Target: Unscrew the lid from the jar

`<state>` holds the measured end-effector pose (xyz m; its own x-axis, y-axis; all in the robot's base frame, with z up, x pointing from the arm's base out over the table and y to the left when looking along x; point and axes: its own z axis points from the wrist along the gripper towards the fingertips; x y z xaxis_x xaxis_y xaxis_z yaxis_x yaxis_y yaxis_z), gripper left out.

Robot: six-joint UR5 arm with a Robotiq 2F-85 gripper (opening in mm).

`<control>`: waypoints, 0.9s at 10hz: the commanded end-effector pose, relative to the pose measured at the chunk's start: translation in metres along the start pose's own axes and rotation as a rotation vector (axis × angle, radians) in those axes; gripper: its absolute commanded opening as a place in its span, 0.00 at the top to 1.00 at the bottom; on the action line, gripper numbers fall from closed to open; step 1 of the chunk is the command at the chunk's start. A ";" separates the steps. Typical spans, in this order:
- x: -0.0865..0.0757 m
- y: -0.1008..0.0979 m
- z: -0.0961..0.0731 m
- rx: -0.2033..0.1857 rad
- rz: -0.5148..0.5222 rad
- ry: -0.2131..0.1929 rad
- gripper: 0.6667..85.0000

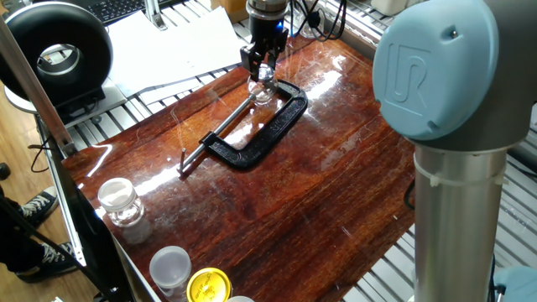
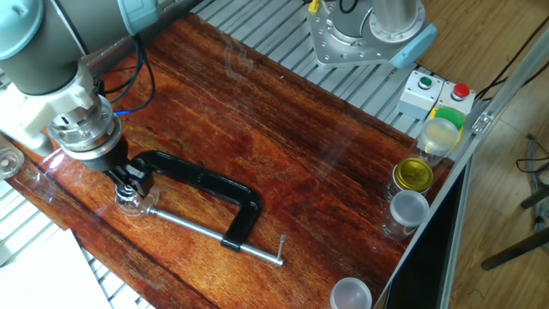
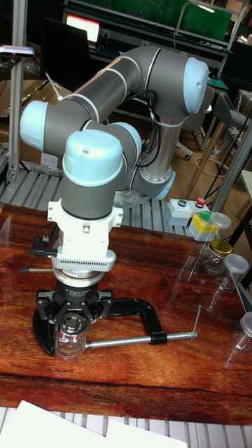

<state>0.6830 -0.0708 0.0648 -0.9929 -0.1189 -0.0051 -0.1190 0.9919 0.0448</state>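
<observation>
Tall fixed view: the tool (image 3: 75,318) grips the lid (image 3: 73,323) atop the jar (image 3: 71,339); beneath it lies the glossy wooden table (image 3: 140,378), monitors behind.

The jar (image 3: 71,339) stands inside the clamp (image 3: 129,313), at its nine o'clock end, with the gripper (image 3: 73,318) directly above, on the table (image 3: 140,378).

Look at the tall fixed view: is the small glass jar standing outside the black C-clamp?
No: the jar sits inside the C-clamp, pinned by its screw, under the gripper.
</observation>
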 end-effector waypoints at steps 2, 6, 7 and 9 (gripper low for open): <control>-0.004 -0.002 -0.001 0.020 0.025 -0.014 0.40; -0.003 -0.007 -0.002 0.047 0.030 -0.014 0.49; -0.005 -0.008 -0.002 0.058 0.002 -0.021 0.52; -0.008 -0.004 -0.003 0.064 -0.124 -0.033 0.56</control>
<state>0.6878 -0.0768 0.0656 -0.9891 -0.1455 -0.0224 -0.1453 0.9893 -0.0122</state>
